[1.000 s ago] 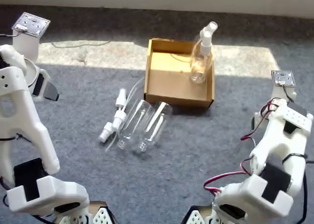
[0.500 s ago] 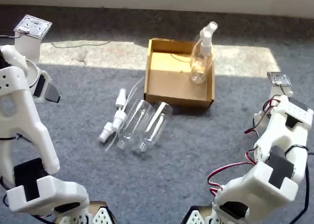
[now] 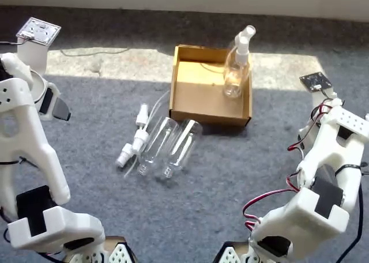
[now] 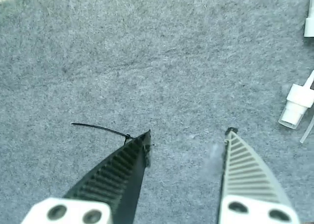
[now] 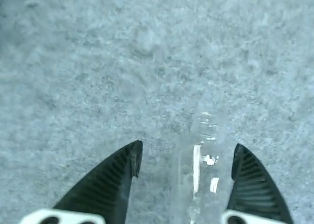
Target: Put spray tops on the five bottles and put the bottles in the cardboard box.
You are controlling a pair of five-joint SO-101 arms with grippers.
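A cardboard box (image 3: 190, 90) lies on the grey carpet, and two clear bottles with spray tops stand upright in its far right corner. Two capless clear bottles (image 3: 157, 137) (image 3: 182, 141) lie side by side in front of the box. Three loose spray tops (image 3: 141, 114) (image 3: 139, 139) (image 3: 124, 156) lie to their left. My left gripper (image 4: 188, 135) is open over bare carpet, with two spray tops (image 4: 296, 105) (image 4: 309, 22) off to one side. My right gripper (image 5: 189, 153) is open, and a clear bottle (image 5: 200, 160) lies on the carpet between its fingers, closer to one.
A black cable tie (image 4: 100, 129) lies on the carpet by my left gripper's dark finger (image 4: 128, 167). The left arm (image 3: 26, 130) fills the left side and the right arm (image 3: 323, 176) the right side. A sunlit strip crosses the carpet behind the box.
The right arm's wrist has swung up and to the left in the high view. The left arm, the box and the bottles have stayed put.
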